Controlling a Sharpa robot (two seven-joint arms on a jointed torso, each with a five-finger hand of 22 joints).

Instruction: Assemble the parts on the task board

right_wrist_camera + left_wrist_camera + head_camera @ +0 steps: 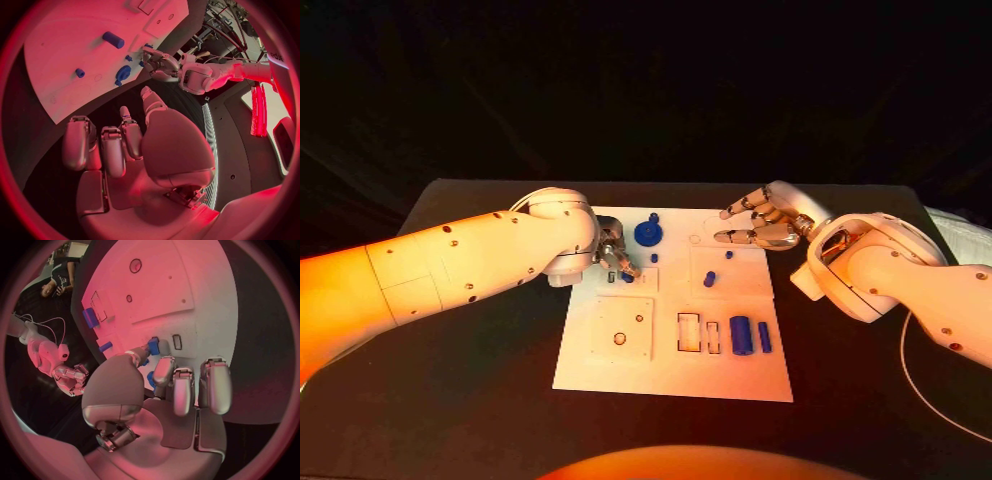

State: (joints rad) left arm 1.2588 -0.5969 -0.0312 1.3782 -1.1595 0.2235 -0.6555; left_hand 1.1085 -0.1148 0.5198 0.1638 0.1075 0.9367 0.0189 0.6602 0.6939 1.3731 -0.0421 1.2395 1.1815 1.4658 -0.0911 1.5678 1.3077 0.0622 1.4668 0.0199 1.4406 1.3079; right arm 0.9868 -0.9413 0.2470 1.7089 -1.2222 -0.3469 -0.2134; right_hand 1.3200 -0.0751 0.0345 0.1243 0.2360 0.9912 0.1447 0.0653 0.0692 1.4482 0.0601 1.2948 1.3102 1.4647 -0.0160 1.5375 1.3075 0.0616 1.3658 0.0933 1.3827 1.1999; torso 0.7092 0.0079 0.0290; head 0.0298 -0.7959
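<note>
The white task board point(675, 360) lies mid-table. My left hand point(607, 255) sits over its far left part, where the thumb and a fingertip pinch a small blue piece point(153, 346) beside a narrow slot point(177, 341). A second blue bit point(150, 380) shows under the fingers. A blue gear-shaped part point(648, 233) stands just right of that hand. My right hand point(762, 225) hovers at the board's far right corner, fingers apart, holding nothing. In the right wrist view I see the gear part point(122, 74), a blue cylinder point(114, 39) and my left hand point(159, 62).
A small blue peg point(710, 279) stands mid-board. Two blue pieces point(741, 335) lie by two rectangular outlines point(688, 332) near the front right. A square plate with holes point(623, 330) occupies the front left. Black table point(473, 400) surrounds the board.
</note>
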